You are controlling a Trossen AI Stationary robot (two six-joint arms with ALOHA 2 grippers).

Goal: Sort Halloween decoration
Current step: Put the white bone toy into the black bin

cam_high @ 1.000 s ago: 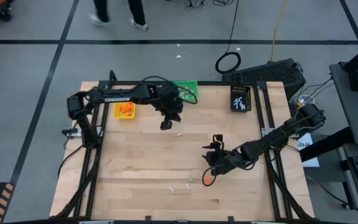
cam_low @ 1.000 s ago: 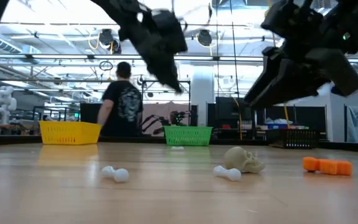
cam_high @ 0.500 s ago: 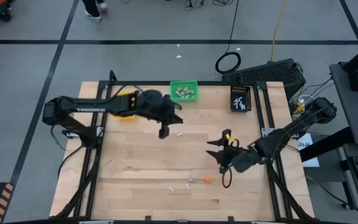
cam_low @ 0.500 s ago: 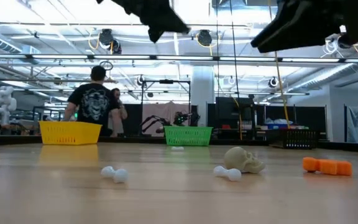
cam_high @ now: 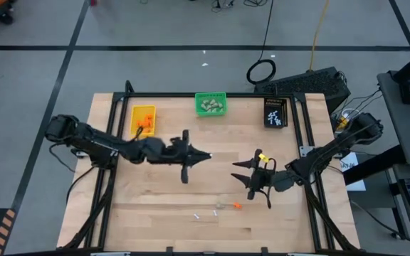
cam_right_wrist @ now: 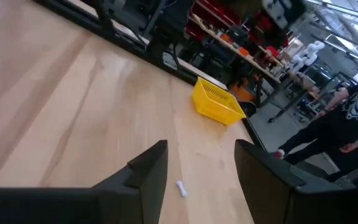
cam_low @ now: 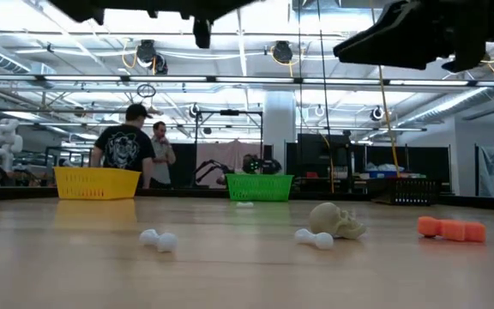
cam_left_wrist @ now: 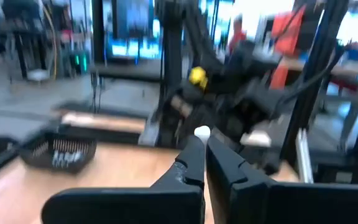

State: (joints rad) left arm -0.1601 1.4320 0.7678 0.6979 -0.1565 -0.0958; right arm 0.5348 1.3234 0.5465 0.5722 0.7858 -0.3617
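Observation:
My left gripper [cam_high: 208,155] reaches level over the table's middle, pointing toward the right edge, shut on a white stick [cam_left_wrist: 202,132]. My right gripper [cam_high: 238,172] faces it, open and empty, a short way to the right [cam_right_wrist: 194,162]. Near the near edge lie two white sticks [cam_low: 159,240] [cam_low: 314,238], a beige skull-shaped lump [cam_low: 337,221] and an orange bit [cam_low: 451,228]. In the high view these lie below both grippers [cam_high: 219,209]. Another white piece [cam_low: 245,204] lies farther back. My left gripper pinches the white stick between its two fingertips; only the stick's rounded end [cam_left_wrist: 202,132] shows past them, the rest hidden by the fingers [cam_left_wrist: 191,162]. The fingers are level, pointing toward the table's right side. The stick is lifted clear of the table.
Three small bins stand along the far edge: yellow [cam_high: 143,119] with orange bits, green [cam_high: 211,104] with beige lumps, black [cam_high: 275,112] with white sticks. Bare wood lies between bins and loose pieces. People [cam_low: 127,154] stand in the room beyond the table.
My left gripper has risen and tipped from pointing down to level, its tips swinging toward the right edge while its arm drew back to the left. My right gripper has lifted off the spot over the orange bit and turned level, facing left.

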